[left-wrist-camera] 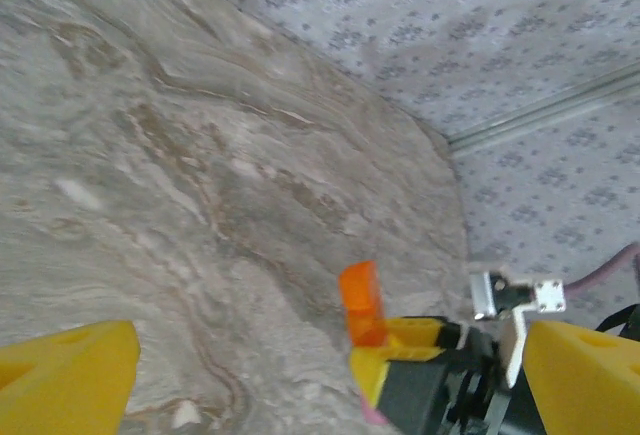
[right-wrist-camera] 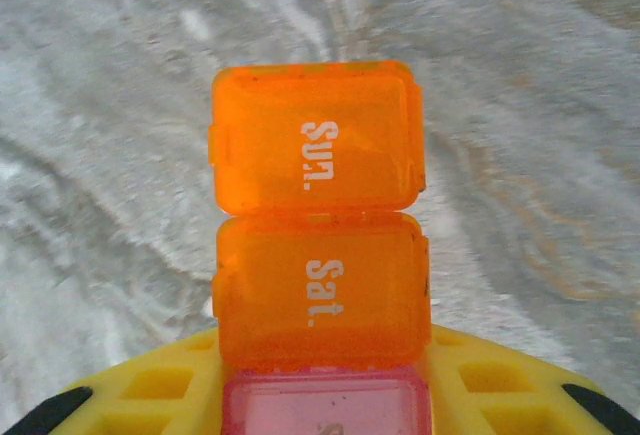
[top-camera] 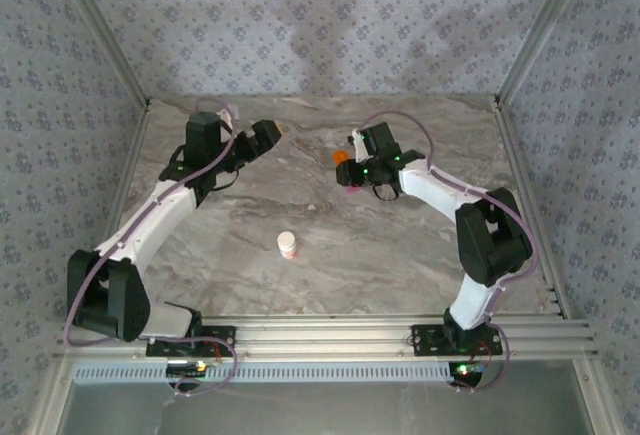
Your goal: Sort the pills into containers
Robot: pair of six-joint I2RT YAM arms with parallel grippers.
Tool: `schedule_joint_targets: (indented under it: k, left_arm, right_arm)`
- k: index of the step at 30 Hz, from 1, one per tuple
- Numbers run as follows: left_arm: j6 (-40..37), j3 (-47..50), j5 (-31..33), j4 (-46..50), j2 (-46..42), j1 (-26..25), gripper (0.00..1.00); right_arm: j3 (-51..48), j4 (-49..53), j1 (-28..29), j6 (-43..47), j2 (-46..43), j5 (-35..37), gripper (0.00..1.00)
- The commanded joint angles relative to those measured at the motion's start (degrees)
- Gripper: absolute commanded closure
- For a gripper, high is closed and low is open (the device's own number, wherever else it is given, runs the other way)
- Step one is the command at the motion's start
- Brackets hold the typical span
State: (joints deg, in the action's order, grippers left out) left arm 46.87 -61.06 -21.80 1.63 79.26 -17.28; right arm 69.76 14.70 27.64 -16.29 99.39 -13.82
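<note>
Near the arm bases, on the grey marbled tabletop, stands a small white bottle with an orange-red band. Beyond the bottle and to its right, the right gripper is clenched on the containers, a strip of translucent plastic compartments: two orange lids lettered "Sun." and "Sat." in white, then a pink one lying between the yellow fingers. Beyond the bottle and slightly left, the left gripper hangs released, jaws wide, grasping nothing
</note>
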Motion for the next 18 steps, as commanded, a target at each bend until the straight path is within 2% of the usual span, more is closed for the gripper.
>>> schedule_joint_targets:
  k: [1, 6, 18]
  left_arm:
    - [5.7, -2.1, -6.3, -7.5, 2.2, -0.5, 0.02]
    - [8.8, -2.7, -8.4, -11.1, 4.5, -1.3, 0.02]
    - [14.0, 0.2, -9.0, -18.3, 8.1, -5.9, 0.02]
  right_arm:
    - [-2.4, -3.9, 1.0, 1.4, -3.9, -5.5, 0.67]
    - [-3.6, -5.3, 3.2, 1.7, -5.8, -6.4, 0.67]
    - [-4.3, -7.6, 7.5, -1.8, -6.4, -0.8, 0.68]
